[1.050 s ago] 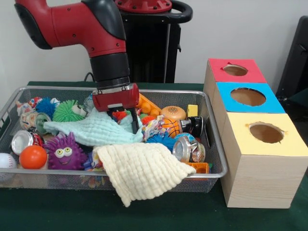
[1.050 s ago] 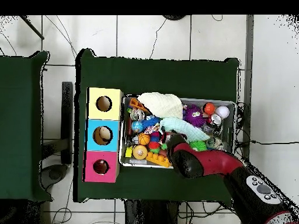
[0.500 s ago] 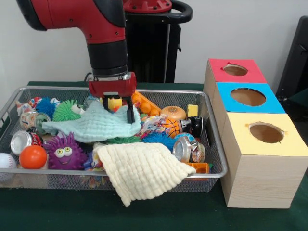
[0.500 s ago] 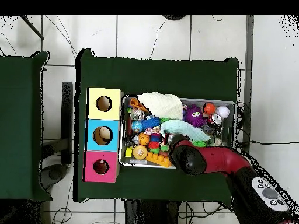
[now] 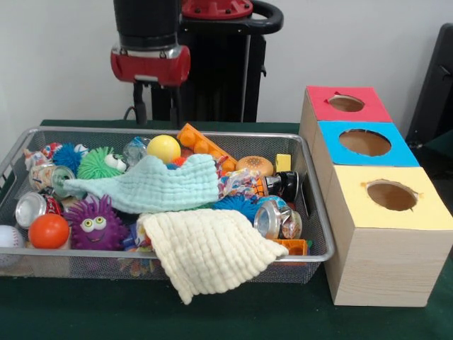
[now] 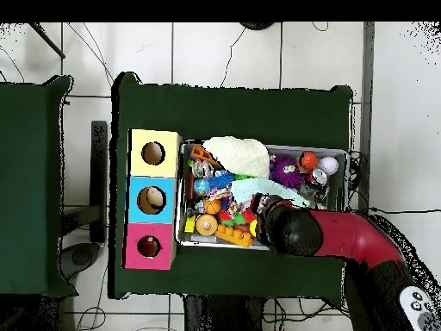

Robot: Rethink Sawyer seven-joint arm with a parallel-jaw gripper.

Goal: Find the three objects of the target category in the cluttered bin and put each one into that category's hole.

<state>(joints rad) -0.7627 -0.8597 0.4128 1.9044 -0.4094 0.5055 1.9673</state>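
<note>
Currently the gripper (image 5: pixel 156 105) hangs above the far rim of the wire bin (image 5: pixel 316 212), clear of the contents. Its two dark fingers (image 5: pixel 141 106) stand apart with nothing between them; it carries no object.

Bin contents, front view: a pale green cloth (image 5: pixel 152 185) lies spread across the middle of the pile, covering whatever is under it. A cream cloth (image 5: pixel 209 251) lies in front of it and droops over the near rim onto the green table cover (image 5: pixel 85 312). Between them, these two cloths hide much of the bin's centre. A yellow ball (image 5: pixel 163 148) sits at the far edge of the green cloth, just beside an orange block (image 5: pixel 204 145). To the left are a purple spiky toy with eyes (image 5: pixel 95 223), an orange ball (image 5: pixel 48 231), a white baseball (image 5: pixel 9 236) against the left corner, a crushed can (image 5: pixel 33 207), a green spiky ball (image 5: pixel 97 162) and a blue spiky ball (image 5: pixel 69 156). To the right are a toy burger (image 5: pixel 255 166), a small yellow block (image 5: pixel 283 162), a second can (image 5: pixel 273 218) and a small basketball (image 5: pixel 255 185), partly hidden.

The sorting box stands just beside the bin's right end, with a red hole section (image 5: pixel 346 103), a blue hole section (image 5: pixel 364 142) and a yellow hole section (image 5: pixel 391 195). The target category cannot be told from the views.

In the overhead view the arm (image 6: pixel 344 241) covers part of the bin.
</note>
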